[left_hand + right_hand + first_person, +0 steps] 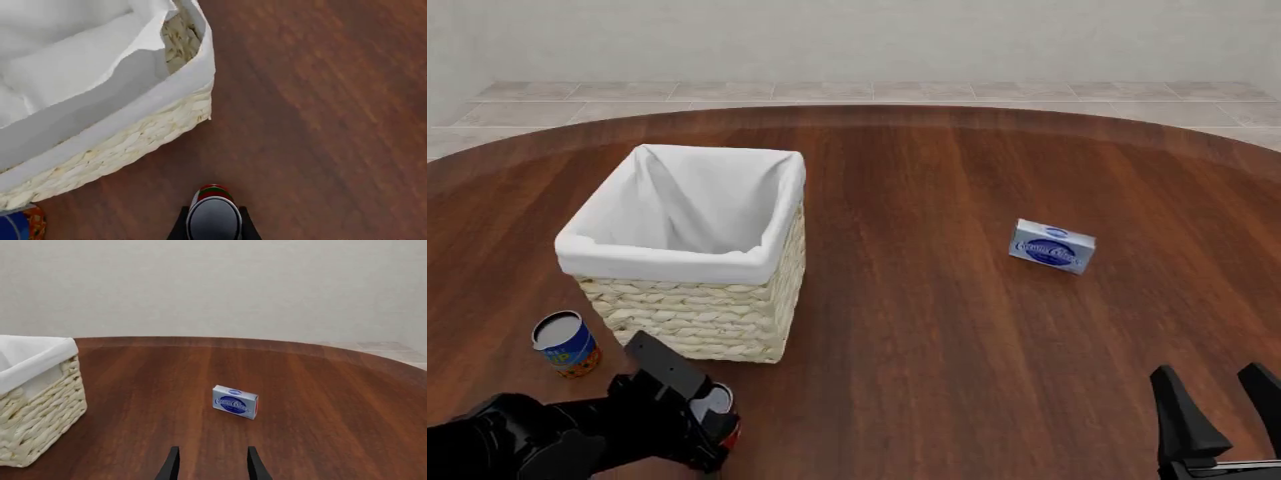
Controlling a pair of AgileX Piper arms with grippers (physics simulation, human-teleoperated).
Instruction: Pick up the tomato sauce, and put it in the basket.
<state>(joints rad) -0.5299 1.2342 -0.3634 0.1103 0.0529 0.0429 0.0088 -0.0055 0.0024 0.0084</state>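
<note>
The tomato sauce (213,216) is a small tin with a silver-grey top and a red and green label. It sits between the black fingers (179,226) of my left gripper (213,227), which is shut on it. In the front view the tomato sauce (715,405) is near the table's front left, just in front of the basket's (694,320) near right corner. The basket (133,145) is pale woven straw with a white liner, and nothing shows inside it. My right gripper (1217,405) stands open at the front right, holding nothing.
A blue-and-orange labelled can (565,343) stands upright to the left of the basket's front wall, and it also shows in the left wrist view (20,226). A small blue-and-white box (1052,245) lies on the right half of the wooden table (934,330).
</note>
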